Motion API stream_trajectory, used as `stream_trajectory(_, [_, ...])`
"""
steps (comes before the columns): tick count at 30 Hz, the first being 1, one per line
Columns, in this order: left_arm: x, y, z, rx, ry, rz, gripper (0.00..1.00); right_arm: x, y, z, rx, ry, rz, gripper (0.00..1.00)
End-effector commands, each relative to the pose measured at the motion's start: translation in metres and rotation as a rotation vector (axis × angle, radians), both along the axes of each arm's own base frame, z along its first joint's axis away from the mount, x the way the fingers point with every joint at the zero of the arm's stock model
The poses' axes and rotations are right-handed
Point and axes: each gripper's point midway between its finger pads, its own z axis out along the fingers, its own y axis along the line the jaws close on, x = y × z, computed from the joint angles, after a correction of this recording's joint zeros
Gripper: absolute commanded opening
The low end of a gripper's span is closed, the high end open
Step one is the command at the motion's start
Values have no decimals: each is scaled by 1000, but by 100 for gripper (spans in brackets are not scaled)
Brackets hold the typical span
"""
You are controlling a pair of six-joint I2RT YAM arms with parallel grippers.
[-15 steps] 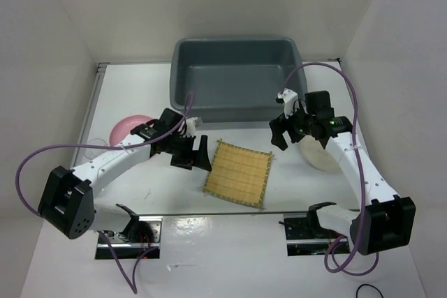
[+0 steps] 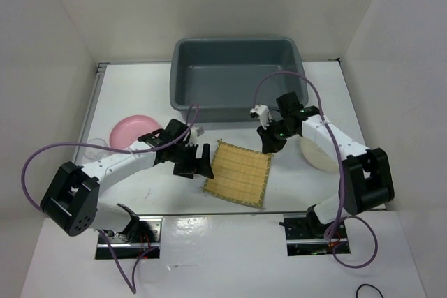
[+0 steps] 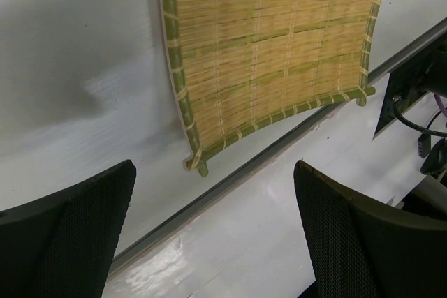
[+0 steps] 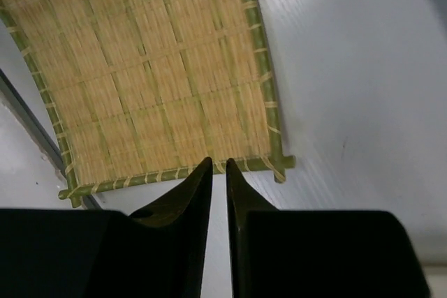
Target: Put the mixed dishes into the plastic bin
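Items, placed relative to the mat:

- Mat [image 2: 238,172]: square, yellow woven bamboo, lying flat on the white table [image 2: 133,92], outside the bin.
- Bin [image 2: 234,41]: grey plastic, sitting just beyond the mat's far edge.
- Pink bowl [image 2: 133,130]: resting well to the mat's left.
- Clear cup [image 2: 94,150]: faintly showing farther left of the mat, beside the bowl.
- Cream plate [image 2: 316,153]: lying near the mat's right side, partly under the right arm.
- Left gripper [image 2: 199,162]: hovering just beside the mat's left edge, with its fingers [image 3: 77,221] standing wide apart and gripping nothing.
- Right gripper [image 2: 269,143]: hanging over the mat's far right corner. Its fingers [image 4: 199,186] are nearly together with a thin slit between them. They are pointing at the mat's edge and clamping nothing.
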Motion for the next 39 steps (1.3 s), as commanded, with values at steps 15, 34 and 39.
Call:
stream_trajectory(15, [2, -17, -35, -50, 16, 13, 100, 10, -13, -64, -258, 36, -31, 0])
stream_trajectory(34, [12, -72, -21, -290, -33, -46, 85, -1, -16, -101, -316, 141, -3, 0])
stream_trajectory(39, [7, -79, -5, -287, -57, -64, 24, -1, -16, -95, -311, 131, -5, 0])
